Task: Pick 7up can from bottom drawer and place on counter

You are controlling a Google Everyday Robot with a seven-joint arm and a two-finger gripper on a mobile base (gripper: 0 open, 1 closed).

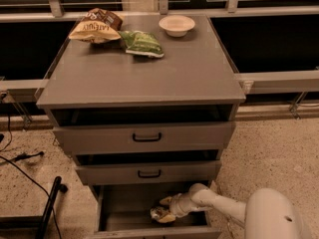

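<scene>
The bottom drawer [127, 205] stands pulled open at the foot of the grey cabinet. The 7up can [160, 214] lies inside it near the middle-right, a small shiny lump. My gripper [168, 208] reaches down into the drawer from the lower right on a white arm and sits right at the can, its fingers around or against it. The counter [149, 71] is the broad grey top of the cabinet, well above the gripper.
On the counter's far edge lie a brown chip bag [94, 26], a green snack bag [141, 43] and a white bowl [176, 25]. Two shallower drawers [144, 137] with black handles sit slightly open above. Black cables and a stand [50, 208] are on the floor at left.
</scene>
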